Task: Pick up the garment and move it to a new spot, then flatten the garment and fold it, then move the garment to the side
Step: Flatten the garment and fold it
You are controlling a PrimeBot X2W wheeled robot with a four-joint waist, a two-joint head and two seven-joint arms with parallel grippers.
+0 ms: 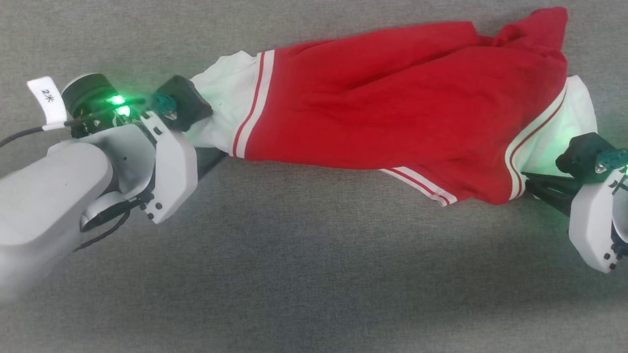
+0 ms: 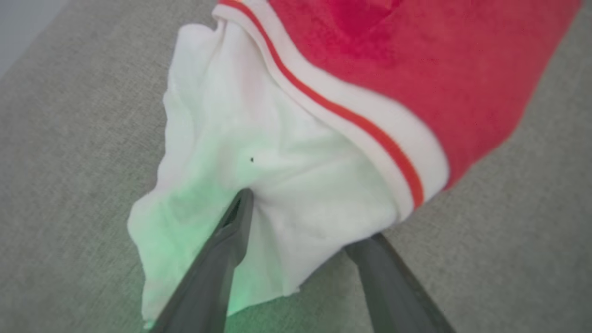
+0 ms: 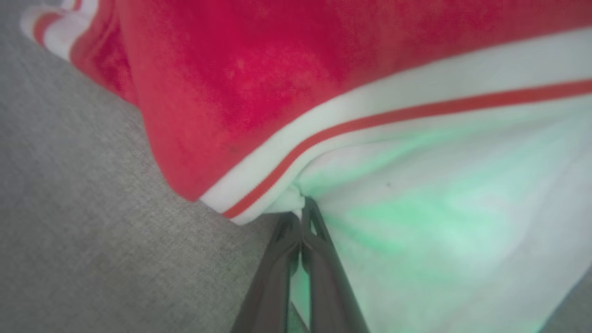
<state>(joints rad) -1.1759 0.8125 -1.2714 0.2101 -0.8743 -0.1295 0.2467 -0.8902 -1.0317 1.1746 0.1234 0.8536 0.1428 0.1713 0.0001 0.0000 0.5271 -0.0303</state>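
garment (image 1: 392,98) red, white ends, striped trim, rumpled

Left arm: smooth pale grey forearm (image 1: 49,196); white angular wrist shell (image 1: 171,162) dotted with small black screws; black round joint (image 1: 88,93) lit green; white paper tag (image 1: 47,100) with black marking; thin black cable (image 1: 19,135). Right arm: matching white shell (image 1: 591,220), black block (image 1: 584,154). Left fingers (image 2: 212,277), right fingers (image 3: 277,277): long, dark grey, tapered.

The garment (image 1: 392,98) is bright red with white end panels and red-and-white stripe trim. It lies stretched sideways on the grey worktop (image 1: 294,274), rumpled, bunched at its far right corner.
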